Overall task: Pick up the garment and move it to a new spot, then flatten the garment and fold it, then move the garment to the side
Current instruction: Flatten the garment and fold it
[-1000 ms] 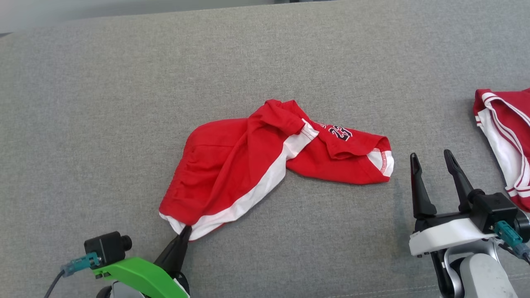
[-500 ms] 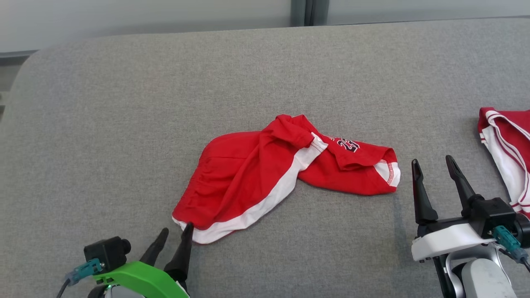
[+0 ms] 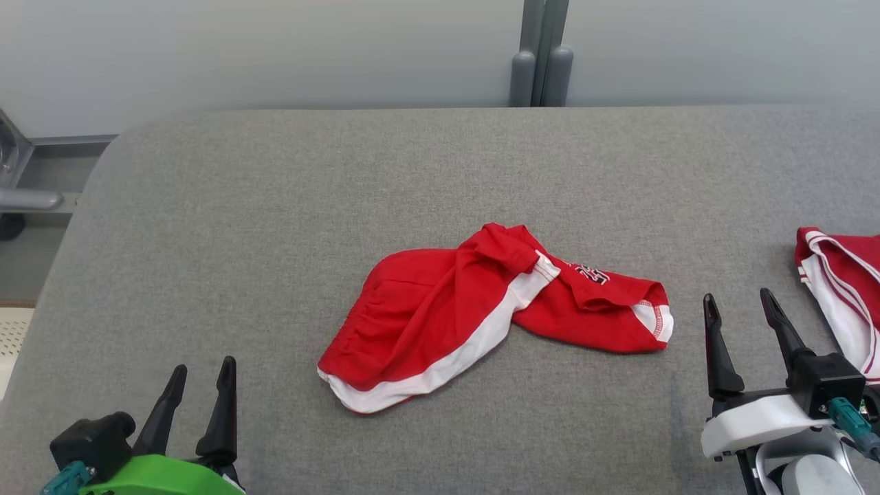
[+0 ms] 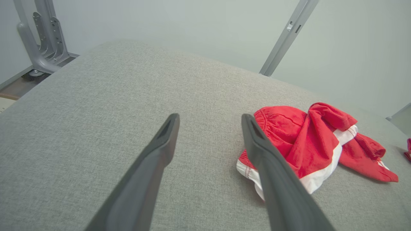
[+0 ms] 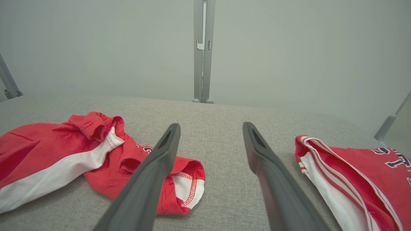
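Between left end effector [image 3: 203, 364] and right end effector [image 3: 737, 297], crumpled red garment [image 3: 440, 316].

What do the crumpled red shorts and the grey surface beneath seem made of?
Red shorts: soft matte fabric, probably cotton knit; it creases limply, with stitched hems and gathered waistband. Grey surface: matte woven upholstery cloth, judging by its fine flecked weave.
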You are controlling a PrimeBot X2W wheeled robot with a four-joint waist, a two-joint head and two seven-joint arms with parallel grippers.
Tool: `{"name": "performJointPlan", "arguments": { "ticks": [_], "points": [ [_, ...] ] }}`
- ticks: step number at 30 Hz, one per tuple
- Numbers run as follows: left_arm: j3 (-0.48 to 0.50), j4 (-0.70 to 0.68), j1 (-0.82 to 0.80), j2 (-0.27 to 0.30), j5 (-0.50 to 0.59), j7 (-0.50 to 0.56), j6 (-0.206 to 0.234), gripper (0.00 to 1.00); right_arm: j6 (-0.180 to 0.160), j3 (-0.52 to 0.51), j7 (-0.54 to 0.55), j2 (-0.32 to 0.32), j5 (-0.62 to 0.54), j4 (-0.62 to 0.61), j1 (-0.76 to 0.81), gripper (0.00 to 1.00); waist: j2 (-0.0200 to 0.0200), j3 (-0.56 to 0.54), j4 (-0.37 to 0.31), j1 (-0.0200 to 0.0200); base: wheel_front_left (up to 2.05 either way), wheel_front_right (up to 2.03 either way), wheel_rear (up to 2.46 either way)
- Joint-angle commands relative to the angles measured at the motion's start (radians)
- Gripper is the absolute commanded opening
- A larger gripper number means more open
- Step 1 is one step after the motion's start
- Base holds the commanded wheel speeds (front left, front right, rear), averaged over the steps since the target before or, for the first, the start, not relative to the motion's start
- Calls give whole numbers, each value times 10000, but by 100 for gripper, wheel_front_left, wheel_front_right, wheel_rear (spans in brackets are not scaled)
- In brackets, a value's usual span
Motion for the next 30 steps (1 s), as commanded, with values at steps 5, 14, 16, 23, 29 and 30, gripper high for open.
{"name": "performJointPlan", "arguments": {
  "ticks": [5, 14, 16, 23, 29, 30],
  "points": [
    [1106, 176, 894, -472, 1414, -20, -601, 100, 0, -67, -28, -38, -38, 165, 355, 100, 0, -713, 239, 0, 0, 0, 0],
    [3126, 783, 1781, -1532, 3340, -20, -2179, 100, 0, -357, -28, -40, -24, 535, 582, 100, 0, -795, 256, 0, 0, 0, 0],
    [3583, 960, 1900, -1819, 3745, -21, -2554, 100, 0, -370, -28, -39, 91, 622, 648, 100, 0, -782, 253, 0, 0, 0, 0],
    [4676, 1440, 2134, -2643, 4717, -21, -3193, 100, 0, -262, -28, -39, 460, 932, 891, 100, 0, -675, 191, 0, 0, 0, 0],
    [4571, 1251, 2075, -2702, 4788, -21, -3235, 100, 0, -238, -28, -37, 524, 974, 944, 100, 0, -663, 95, 0, 0, 0, 0],
    [4533, 1227, 2068, -2674, 4748, -21, -3233, 100, 0, -251, -28, -37, 519, 935, 917, 100, 0, -662, 76, 0, 0, 0, 0]
  ]
}}
